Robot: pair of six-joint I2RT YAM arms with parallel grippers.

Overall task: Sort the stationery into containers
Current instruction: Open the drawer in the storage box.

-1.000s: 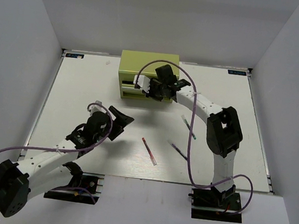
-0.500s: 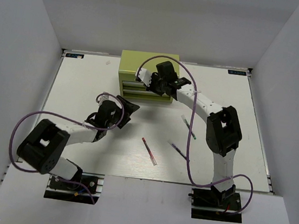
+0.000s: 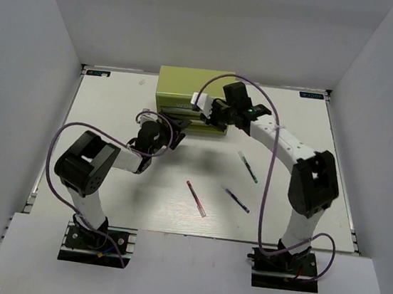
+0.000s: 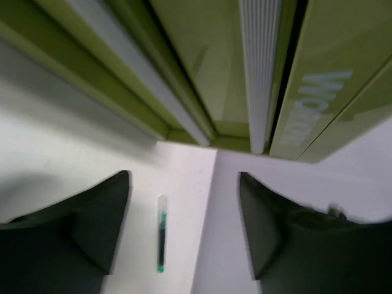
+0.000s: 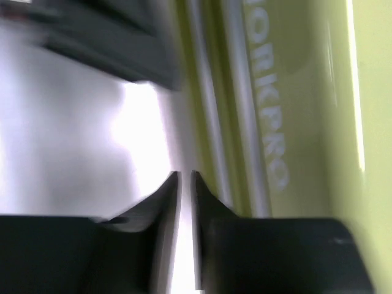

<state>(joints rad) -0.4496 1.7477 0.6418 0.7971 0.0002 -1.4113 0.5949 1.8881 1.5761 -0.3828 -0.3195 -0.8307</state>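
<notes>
While left gripper faces chest, teal pen lies well off to the right.

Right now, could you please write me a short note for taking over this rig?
Left gripper: jaws open, empty, low before the chest; a teal pen lies on the table well off to the right.
Right gripper: jaws shut, nothing seen in them, at the chest's front.
Loose mid-table: red-white pen, near dark pen, far dark pen.
Done: cannot tell, the chest's inside is hidden.
Left: these pens into the chest.
</notes>
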